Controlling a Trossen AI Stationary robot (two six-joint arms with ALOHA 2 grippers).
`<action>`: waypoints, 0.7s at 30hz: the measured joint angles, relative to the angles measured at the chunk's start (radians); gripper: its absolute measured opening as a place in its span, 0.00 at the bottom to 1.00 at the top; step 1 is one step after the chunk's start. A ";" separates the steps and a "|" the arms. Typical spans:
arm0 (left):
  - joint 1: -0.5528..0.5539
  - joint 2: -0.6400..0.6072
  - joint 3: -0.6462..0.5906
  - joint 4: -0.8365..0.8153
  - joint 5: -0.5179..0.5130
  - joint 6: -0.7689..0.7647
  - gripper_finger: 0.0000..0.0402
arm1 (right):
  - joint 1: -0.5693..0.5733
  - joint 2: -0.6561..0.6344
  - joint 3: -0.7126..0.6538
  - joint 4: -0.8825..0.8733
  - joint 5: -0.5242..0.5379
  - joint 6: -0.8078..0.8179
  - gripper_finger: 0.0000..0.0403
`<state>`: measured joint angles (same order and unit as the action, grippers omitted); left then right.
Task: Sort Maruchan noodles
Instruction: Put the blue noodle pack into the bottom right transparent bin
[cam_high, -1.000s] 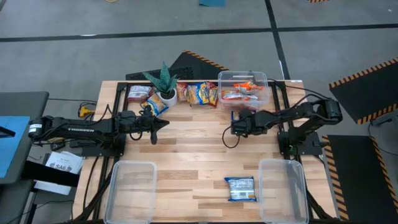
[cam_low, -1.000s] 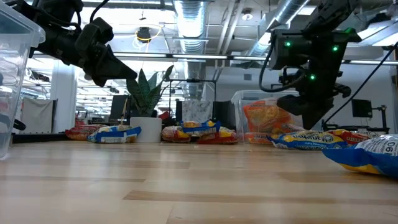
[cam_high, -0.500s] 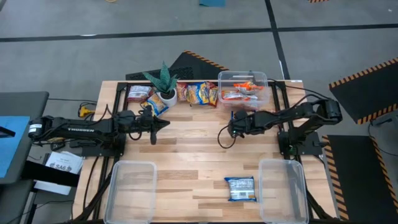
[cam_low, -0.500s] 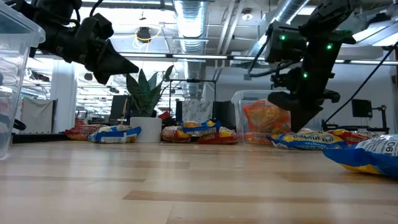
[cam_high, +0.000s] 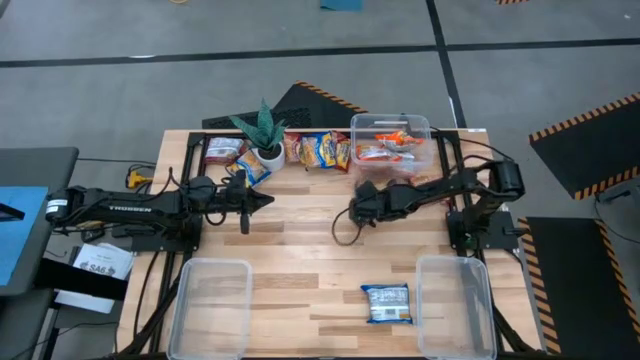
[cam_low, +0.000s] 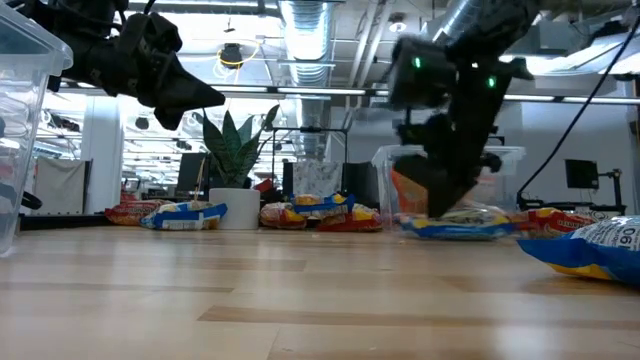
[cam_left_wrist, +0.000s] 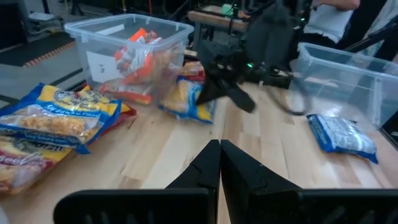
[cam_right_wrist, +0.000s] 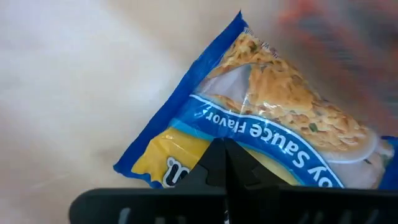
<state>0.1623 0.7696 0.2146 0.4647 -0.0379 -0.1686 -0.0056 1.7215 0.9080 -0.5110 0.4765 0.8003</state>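
High view: the right gripper (cam_high: 362, 205) reaches over the wooden table (cam_high: 300, 250) near the clear rectangular bin of orange packets (cam_high: 390, 142). A row of crinkly ramen packets (cam_high: 318, 150) lies at the far edge; 1 blue packet (cam_high: 386, 303) lies between 2 empty clear bins (cam_high: 210, 305).

Low view: the right gripper hangs over a blue-yellow flat packet (cam_low: 455, 225).

Left wrist view: the left gripper (cam_left_wrist: 219, 163) hovers, fingers pressed together.

Right wrist view: dark fingers hover closed over the blue-yellow packet's edge. Sorting looks barely begun.
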 joint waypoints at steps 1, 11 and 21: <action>0.000 0.000 0.000 0.000 0.006 -0.001 0.00 | 0.013 0.002 0.019 0.011 -0.019 -0.015 0.02; 0.000 0.000 0.000 0.020 -0.001 0.013 0.00 | 0.073 0.123 0.137 0.335 -0.253 -0.229 0.02; 0.000 0.000 0.000 0.025 0.007 0.016 0.00 | 0.137 0.238 0.372 0.337 -0.364 -0.478 0.03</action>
<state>0.1623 0.7696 0.2146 0.4900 -0.0308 -0.1530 0.1314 1.9593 1.2804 -0.1741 0.1123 0.3222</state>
